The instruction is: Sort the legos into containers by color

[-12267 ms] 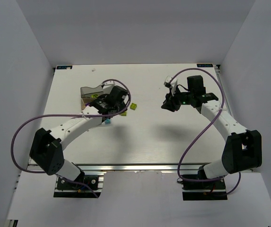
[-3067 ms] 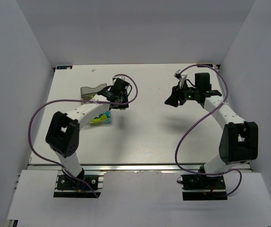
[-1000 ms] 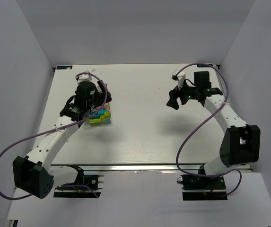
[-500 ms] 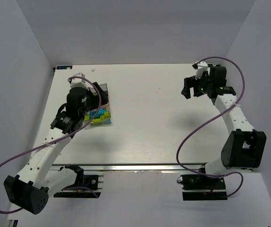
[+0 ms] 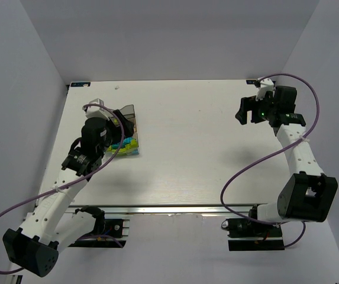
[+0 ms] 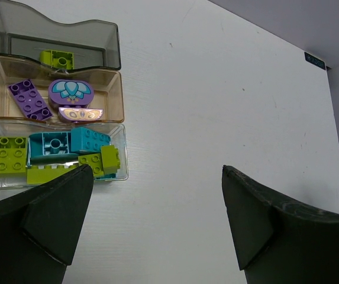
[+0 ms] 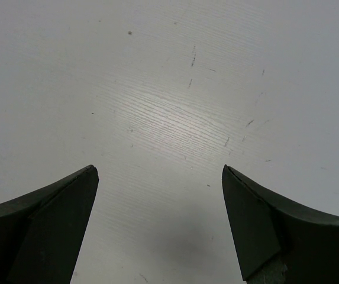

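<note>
Within the last second both arms have drawn away from the work. In the top view the left gripper has lifted and shifted slightly left, still over the containers; the right arm has swung out to the upper right. The left gripper [image 6: 154,195] stands wide open and holds nothing; the right gripper [image 7: 157,177] is likewise spread and empty, above bare table [image 5: 204,154].

The lime and teal bricks that lay loose on the table some seconds back are no longer there; every lego I can find now sits in the row of trays at the upper left of the left wrist view. The smoky grey tray [image 6: 113,47] holds a single lime-green brick [image 6: 57,57]; the amber tray [image 6: 117,97] holds a purple plate [image 6: 30,99] and a purple oval piece [image 6: 70,92]; the clear tray [image 6: 123,163] holds teal bricks [image 6: 68,142] mixed with lime ones [image 6: 12,155].

So collecting looks finished; the sorting, I judge, perhaps not, since lime sits in two trays and shares one with teal, though the arm partly hides the trays from above.
</note>
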Robot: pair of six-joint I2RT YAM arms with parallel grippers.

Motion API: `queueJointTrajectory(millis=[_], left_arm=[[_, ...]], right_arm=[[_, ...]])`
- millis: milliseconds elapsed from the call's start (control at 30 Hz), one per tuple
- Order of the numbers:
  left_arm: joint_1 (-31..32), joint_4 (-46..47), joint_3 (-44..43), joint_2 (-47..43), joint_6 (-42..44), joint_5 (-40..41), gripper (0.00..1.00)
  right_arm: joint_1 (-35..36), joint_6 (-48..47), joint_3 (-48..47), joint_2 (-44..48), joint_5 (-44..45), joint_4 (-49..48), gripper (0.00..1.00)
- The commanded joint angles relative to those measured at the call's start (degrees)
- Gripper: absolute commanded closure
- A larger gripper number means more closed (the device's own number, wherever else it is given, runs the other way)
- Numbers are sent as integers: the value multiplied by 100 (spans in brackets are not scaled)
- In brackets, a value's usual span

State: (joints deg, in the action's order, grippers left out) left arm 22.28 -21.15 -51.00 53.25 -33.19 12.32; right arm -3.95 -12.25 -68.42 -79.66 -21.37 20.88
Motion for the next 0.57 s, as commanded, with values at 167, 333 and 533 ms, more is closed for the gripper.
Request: queueJointTrajectory(millis=[167,333,533], left_arm=[[-22,120,-32,-201,-82,-36,2],[-22,102,-24,-236,-56,-45,2],[-22,155,73,-254,-74,-98,2]], right_arm=[[-63,-164,-145,12,-324,-76,11],[-63,-137,-320,-129,-342,30,10],[-71,-225,-365,-191,-228,100,11]])
